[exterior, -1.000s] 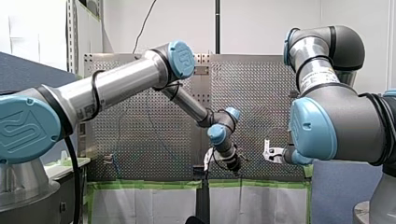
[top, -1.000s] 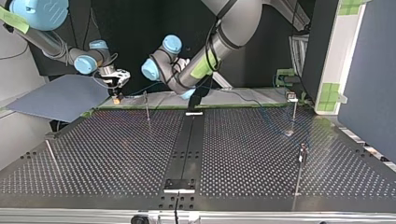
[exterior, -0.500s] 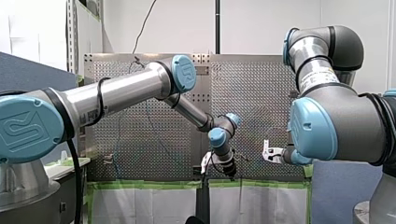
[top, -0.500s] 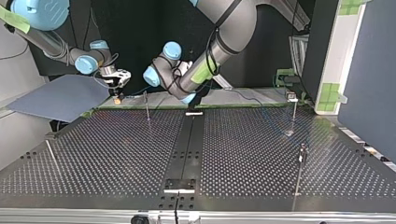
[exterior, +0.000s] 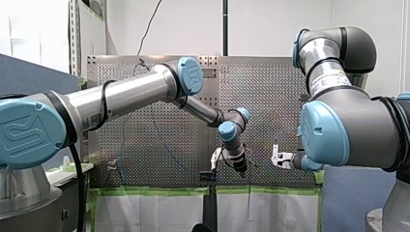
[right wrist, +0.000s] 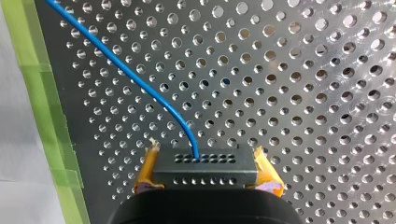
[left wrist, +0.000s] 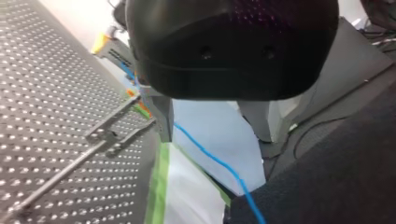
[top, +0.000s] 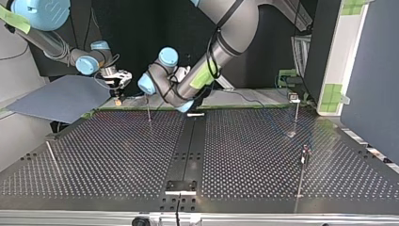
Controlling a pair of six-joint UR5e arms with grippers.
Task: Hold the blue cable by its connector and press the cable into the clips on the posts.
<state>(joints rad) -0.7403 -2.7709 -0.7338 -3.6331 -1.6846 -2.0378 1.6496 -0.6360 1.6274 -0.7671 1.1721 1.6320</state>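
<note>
Rising from the grey connector (right wrist: 205, 164), the blue cable (right wrist: 140, 79) ran slantwise over the perforated table (right wrist: 303, 93) toward the green tape (right wrist: 42, 93) on its edge. My right gripper (right wrist: 205, 176) was clamped on that connector, with a yellow pad (right wrist: 148, 169) pressed to each end of the block. The gripper's own body was cut off at the frame edge. In the top view the same gripper hung over the table's far edge at the view's left. The connector was only a small orange-tinted speck under it, and the cable was a faint blue line leading toward the nearest post (top: 148, 107).

In the left wrist view the cable passed under my left gripper (left wrist: 215, 135), whose metal fingers (left wrist: 161, 116) stood apart. The cable went behind one finger, came out just beside it within the gap, and ran on until the frame's bottom edge cut it off. Whether it touched that finger could not be told. The forked clip (left wrist: 116, 130) on the post's tip lay just beside the same finger. Whether the cable sat in it could not be made out, since the finger covered that stretch. Beyond the clip, the yellow-padded tip of the right gripper showed small.

In the front view the left gripper hung in view below its own wrist (exterior: 237, 162). In the top view the arm's wrist covered most of it. Three more posts stood well apart on the table: two at the top view's right (top: 296, 110) (top: 303, 162) and a leaning one at its left (top: 51, 155). Their clips were too small to read.
</note>
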